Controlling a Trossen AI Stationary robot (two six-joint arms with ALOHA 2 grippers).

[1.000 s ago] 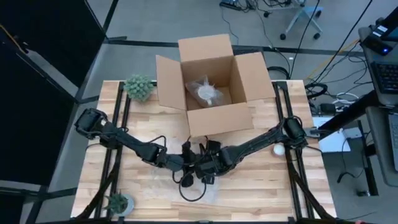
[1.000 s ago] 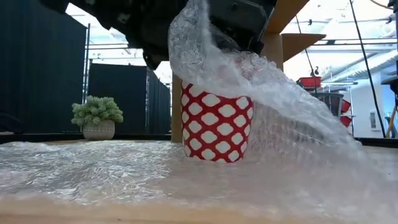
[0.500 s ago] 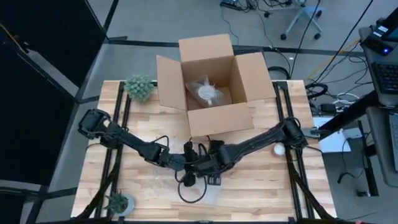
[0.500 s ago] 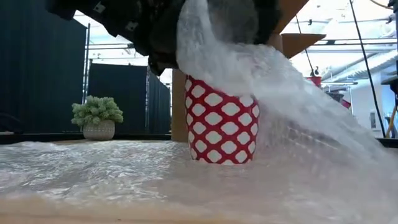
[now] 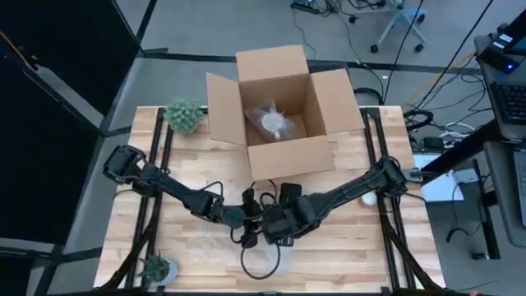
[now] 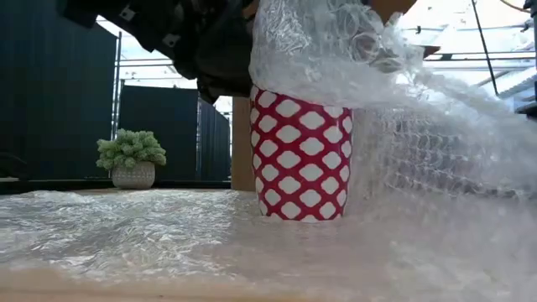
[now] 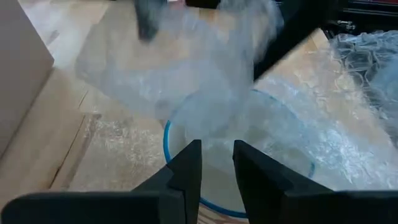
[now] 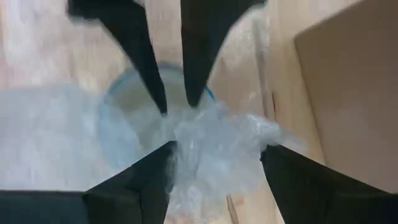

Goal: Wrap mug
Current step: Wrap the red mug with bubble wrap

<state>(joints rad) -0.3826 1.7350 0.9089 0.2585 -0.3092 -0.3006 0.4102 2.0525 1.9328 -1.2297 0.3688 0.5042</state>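
2 grippers meet over the red-and-white mug (image 6: 302, 155) at table centre: left gripper (image 7: 216, 163) nearly closed on bubble wrap (image 6: 352, 59), right gripper (image 8: 214, 163) spread wide (wrap bunched between). Cardboard box (image 5: 279, 111) at 12 o'clock, plant (image 5: 184, 116) at 10.

**Colours on the desk**

The mug (image 6: 303, 155) is red with a pattern of white diamond shapes all over it. Its rim looks light blue in the left wrist view. The bubble wrap (image 6: 403, 143) is clear and shiny, with tiny round bumps that look whitish. The desk (image 5: 394, 255) is pale wood with light and darker stripes. The box (image 5: 279, 111) is plain brown cardboard. The two arms are black, and so are the left claw (image 7: 216, 163) and the right claw (image 8: 214, 171). A little plant (image 6: 131, 149) is soft green in a pot that is white with a bumpy pattern.
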